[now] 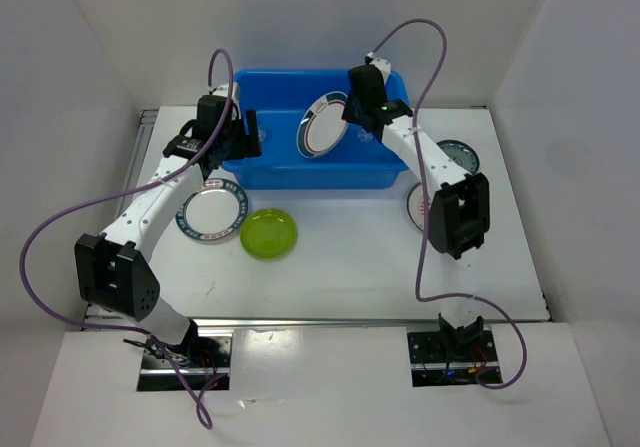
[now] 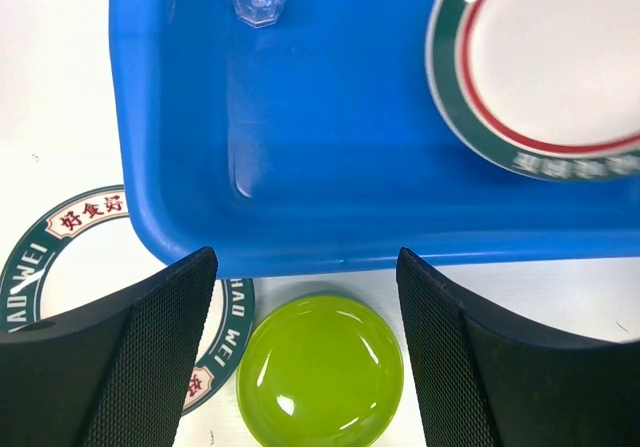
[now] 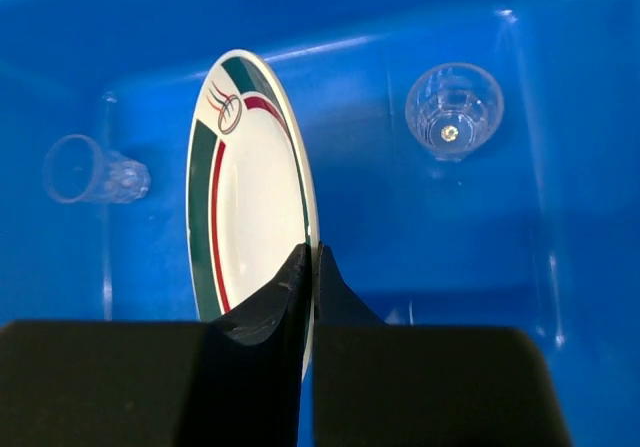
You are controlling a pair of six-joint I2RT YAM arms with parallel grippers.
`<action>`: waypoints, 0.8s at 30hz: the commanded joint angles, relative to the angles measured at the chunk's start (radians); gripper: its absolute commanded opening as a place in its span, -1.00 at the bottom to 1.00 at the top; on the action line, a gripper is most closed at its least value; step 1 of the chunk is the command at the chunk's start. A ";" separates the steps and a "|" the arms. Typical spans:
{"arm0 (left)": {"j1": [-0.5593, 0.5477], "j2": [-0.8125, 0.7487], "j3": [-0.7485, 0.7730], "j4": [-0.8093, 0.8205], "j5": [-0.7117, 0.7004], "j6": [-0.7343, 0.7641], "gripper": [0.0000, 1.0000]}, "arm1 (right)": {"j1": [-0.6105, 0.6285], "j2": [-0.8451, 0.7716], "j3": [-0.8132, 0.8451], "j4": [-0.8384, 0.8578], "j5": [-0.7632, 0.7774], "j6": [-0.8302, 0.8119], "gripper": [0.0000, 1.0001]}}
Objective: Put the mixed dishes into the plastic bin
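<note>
The blue plastic bin stands at the back middle of the table. My right gripper is shut on the rim of a white plate with a teal and red rim and holds it on edge inside the bin. In the right wrist view the fingers pinch that plate; two clear cups lie on the bin floor. My left gripper is open and empty over the bin's left front corner. A lime-green plate and a teal-rimmed white plate lie on the table.
A small dark teal plate lies right of the bin. Another plate lies partly hidden under my right arm. In the left wrist view the bin's front wall sits above the lime-green plate. White walls enclose the table.
</note>
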 commanded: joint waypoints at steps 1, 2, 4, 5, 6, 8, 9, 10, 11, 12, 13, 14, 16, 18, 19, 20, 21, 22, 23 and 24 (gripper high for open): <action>0.003 -0.023 0.029 0.017 -0.004 0.027 0.60 | -0.003 0.107 0.129 0.033 -0.014 -0.017 -1.00; 0.003 -0.023 0.020 0.017 -0.004 0.027 0.60 | -0.003 0.128 0.146 0.033 -0.023 -0.017 -1.00; 0.003 -0.023 0.020 0.017 -0.004 0.027 0.60 | -0.003 0.165 0.192 0.022 -0.023 -0.017 -1.00; 0.003 -0.023 0.020 0.017 -0.004 0.027 0.60 | -0.003 0.203 0.212 0.022 -0.023 -0.017 -1.00; 0.003 -0.023 0.020 0.017 -0.004 0.027 0.60 | -0.003 0.223 0.252 0.004 -0.023 -0.017 -1.00; 0.003 -0.023 0.011 0.017 -0.004 0.027 0.60 | -0.003 0.273 0.283 -0.019 -0.032 -0.017 -1.00; 0.003 -0.023 0.011 0.017 -0.004 0.027 0.60 | -0.003 0.289 0.307 -0.020 -0.041 -0.017 -1.00; 0.003 -0.023 0.011 0.017 -0.004 0.027 0.60 | -0.003 0.301 0.316 -0.032 -0.042 -0.017 -1.00; 0.003 -0.023 0.011 0.026 -0.004 0.027 0.60 | -0.003 0.313 0.317 -0.042 -0.042 -0.008 -1.00; 0.003 -0.023 0.002 0.026 -0.004 0.027 0.63 | -0.003 0.336 0.326 -0.043 -0.042 -0.008 -1.00; 0.003 -0.023 0.002 0.026 -0.004 0.027 0.63 | -0.003 0.346 0.326 -0.043 -0.042 0.001 -1.00; 0.003 -0.023 0.002 0.026 -0.013 0.027 0.63 | -0.003 0.356 0.326 -0.053 -0.042 0.002 -1.00; 0.003 -0.023 0.002 0.026 -0.013 0.027 0.63 | -0.003 0.395 0.338 -0.079 -0.042 0.002 -1.00; 0.003 -0.023 0.002 0.026 -0.013 0.027 0.63 | -0.003 0.418 0.338 -0.098 -0.042 0.011 -1.00; 0.003 -0.023 0.002 0.026 -0.013 0.027 0.63 | -0.003 0.436 0.338 -0.098 -0.042 0.011 -1.00; 0.003 -0.023 0.002 0.026 -0.013 0.027 0.63 | -0.003 0.436 0.338 -0.098 -0.042 0.011 -1.00; 0.003 -0.023 0.002 0.026 -0.013 0.027 0.63 | -0.003 0.450 0.338 -0.098 -0.042 0.011 -1.00; 0.003 -0.023 0.002 0.026 -0.013 0.036 0.63 | -0.003 0.464 0.338 -0.098 -0.042 0.020 -0.99; 0.003 -0.023 0.002 0.026 -0.013 0.036 0.63 | -0.003 0.464 0.329 -0.098 -0.042 0.020 -0.96; 0.003 -0.023 -0.007 0.026 -0.013 0.036 0.63 | -0.003 0.474 0.329 -0.098 -0.042 0.020 -0.92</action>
